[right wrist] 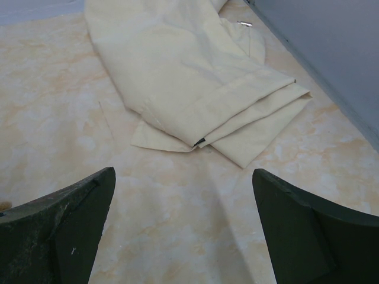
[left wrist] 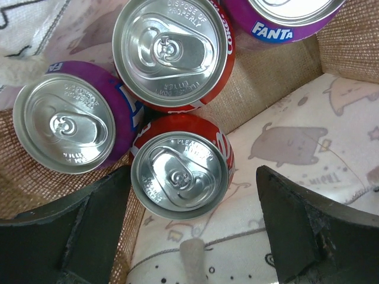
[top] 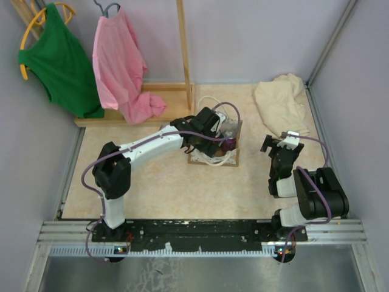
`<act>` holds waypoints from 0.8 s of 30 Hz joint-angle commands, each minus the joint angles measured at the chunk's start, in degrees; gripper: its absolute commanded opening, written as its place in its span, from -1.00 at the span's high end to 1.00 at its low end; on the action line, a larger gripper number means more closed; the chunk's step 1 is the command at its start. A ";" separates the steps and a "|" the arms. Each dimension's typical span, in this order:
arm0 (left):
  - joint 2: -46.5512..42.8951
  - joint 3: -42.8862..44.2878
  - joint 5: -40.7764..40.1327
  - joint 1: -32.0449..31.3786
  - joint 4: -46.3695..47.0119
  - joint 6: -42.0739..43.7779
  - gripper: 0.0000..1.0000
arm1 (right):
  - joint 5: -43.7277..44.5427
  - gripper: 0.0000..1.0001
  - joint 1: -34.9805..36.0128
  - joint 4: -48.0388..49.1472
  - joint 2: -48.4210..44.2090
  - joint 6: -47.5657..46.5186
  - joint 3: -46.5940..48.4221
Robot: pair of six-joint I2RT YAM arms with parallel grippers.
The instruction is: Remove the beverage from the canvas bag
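Canvas bag [top: 234, 152] stands near the middle of the pale marbled desk [top: 152, 188], just in front of a wooden rack [top: 182, 48] that carries a green top [top: 58, 67] and a pink top [top: 121, 67] on hangers. A crumpled cream cloth [top: 281, 103] lies in the far right corner, well apart from the bag. From overhead the left arm reaches across and hides most of the bag's mouth, so only the rope handles and a sliver of purple show. The left wrist camera looks straight down into the bag, past its coarse woven wall [left wrist: 266, 77] and a lining printed with small animals [left wrist: 296, 148]. Four drink cans stand upright and close together there: a red can [left wrist: 172, 50] at top centre, a purple can [left wrist: 65, 121] to its left, a smaller-looking red can [left wrist: 180, 174] below them, and a purple Fanta can [left wrist: 290, 15] cut off at the top edge. The left fingers [left wrist: 65, 236] are spread wide on either side of the lower red can; I cannot tell whether either touches it. The right fingers [right wrist: 314, 231] also stand apart, holding nothing, above bare desk with the cloth [right wrist: 195, 77] just ahead.
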 commanded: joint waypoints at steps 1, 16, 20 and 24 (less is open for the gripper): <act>1.73 0.81 0.04 0.15 -2.33 -1.14 -0.82 | 1.00 -0.98 0.51 2.42 0.10 -0.65 0.78; 5.41 1.71 -0.35 0.78 -0.54 -0.79 -0.77 | 0.99 -0.98 0.52 2.44 0.10 -0.65 0.78; 6.26 1.61 -0.66 0.91 -0.54 -0.68 -0.73 | 0.99 -0.98 0.52 2.45 0.10 -0.60 0.75; 7.09 1.59 -0.05 1.33 -0.61 -0.54 -0.55 | 1.00 -0.98 0.52 2.42 0.09 -0.71 0.78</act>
